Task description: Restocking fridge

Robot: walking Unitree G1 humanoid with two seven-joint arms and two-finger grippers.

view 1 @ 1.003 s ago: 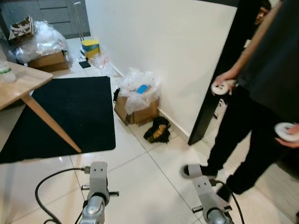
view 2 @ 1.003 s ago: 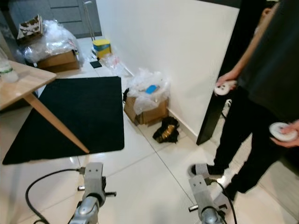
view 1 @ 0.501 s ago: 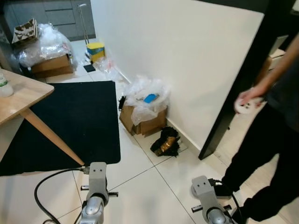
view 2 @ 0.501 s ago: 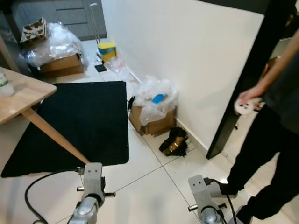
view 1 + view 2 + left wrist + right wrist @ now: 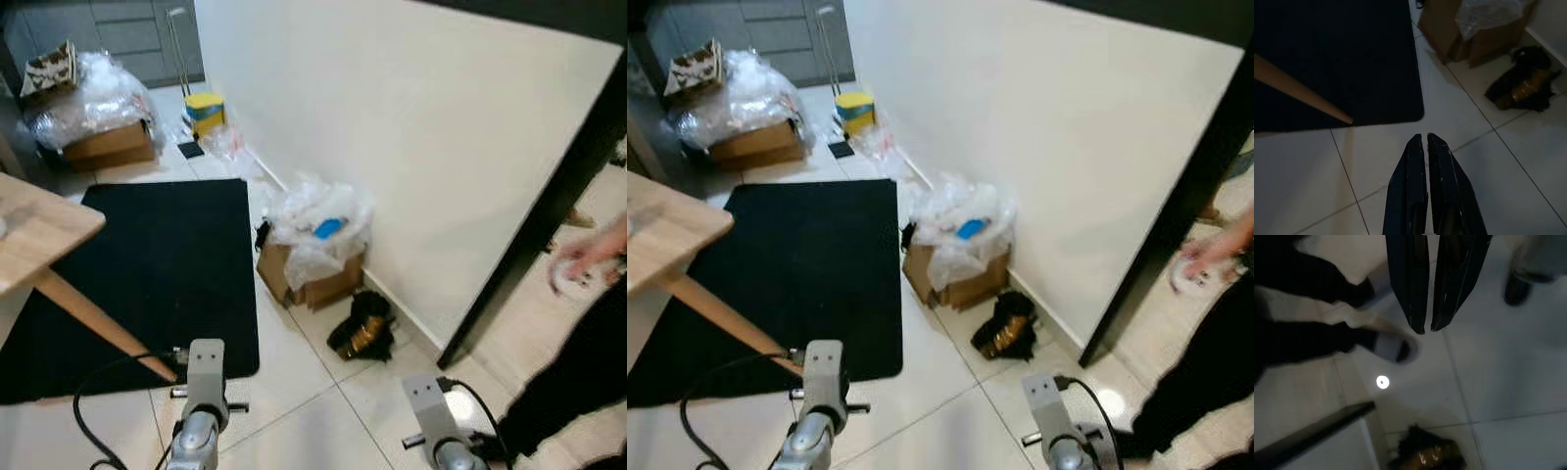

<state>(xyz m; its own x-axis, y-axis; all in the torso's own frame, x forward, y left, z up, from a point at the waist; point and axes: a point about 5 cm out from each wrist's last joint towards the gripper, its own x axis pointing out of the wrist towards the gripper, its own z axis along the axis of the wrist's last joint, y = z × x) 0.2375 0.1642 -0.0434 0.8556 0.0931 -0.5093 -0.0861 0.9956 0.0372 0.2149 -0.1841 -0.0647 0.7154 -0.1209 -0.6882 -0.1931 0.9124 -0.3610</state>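
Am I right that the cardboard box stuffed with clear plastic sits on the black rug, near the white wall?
Not quite. The cardboard box sits on the white tiled floor beside the black rug, near the white wall, as the left eye view shows.

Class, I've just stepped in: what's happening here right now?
Nothing is being handled. The robot stands on white floor tiles with both arms hanging, left gripper shut and holding nothing, right gripper slightly open. Ahead lie a black rug and a cardboard box stuffed with clear plastic by the white wall. A person's hand holds a white controller.

Both arms hang low; left hand (image 5: 1425, 138) closed, right hand (image 5: 1432, 328) slightly parted.
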